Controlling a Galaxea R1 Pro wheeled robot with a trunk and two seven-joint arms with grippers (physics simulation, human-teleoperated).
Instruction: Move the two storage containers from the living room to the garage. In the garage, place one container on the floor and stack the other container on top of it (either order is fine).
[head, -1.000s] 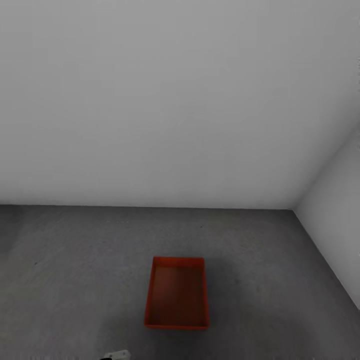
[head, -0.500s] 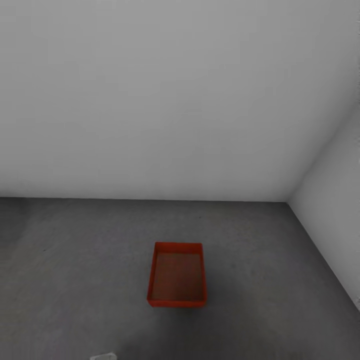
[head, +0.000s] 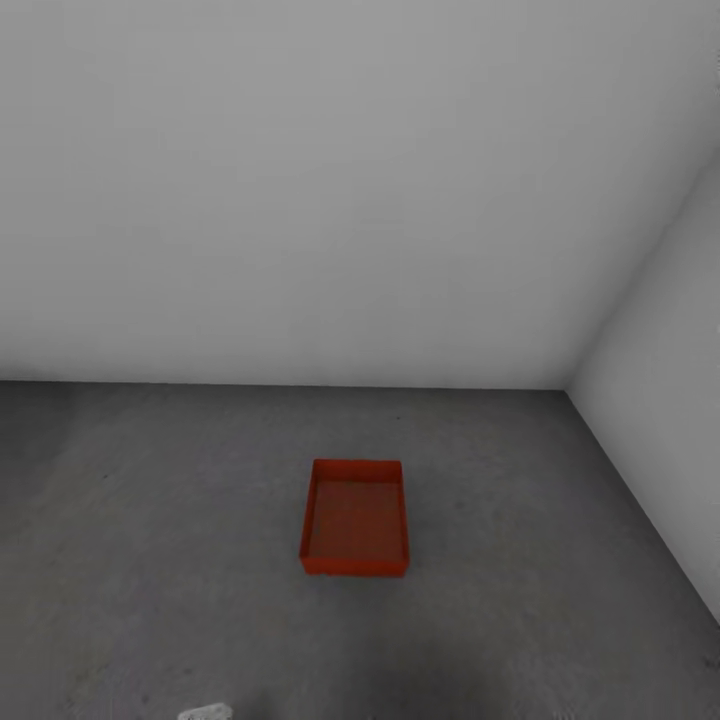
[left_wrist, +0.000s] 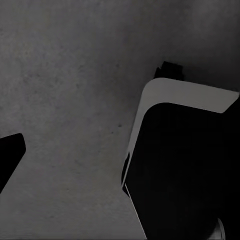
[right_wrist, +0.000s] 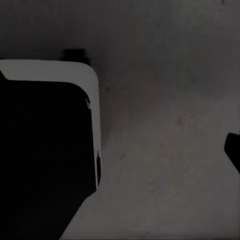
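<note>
One orange-red storage container (head: 355, 517) lies open side up on the dark grey garage floor (head: 150, 560), ahead of me and a little way in front of the white back wall. It looks empty. A dark fingertip (left_wrist: 9, 155) of my left gripper (left_wrist: 100, 165) sits at the edge of the left wrist view, above bare floor. A fingertip (right_wrist: 234, 150) of my right gripper (right_wrist: 150, 160) sits likewise at the edge of the right wrist view. Both grippers are open and hold nothing.
White walls meet in a corner (head: 567, 385) at the back right, and the side wall (head: 670, 400) runs along the right. A white-and-black part of my own body (left_wrist: 185, 160) (right_wrist: 45, 150) looms in both wrist views. A small white piece of my arm (head: 205, 713) shows at the bottom edge.
The whole head view has shifted: the camera has drawn back, so the container looks smaller and farther away. The container itself has not moved on the floor.
</note>
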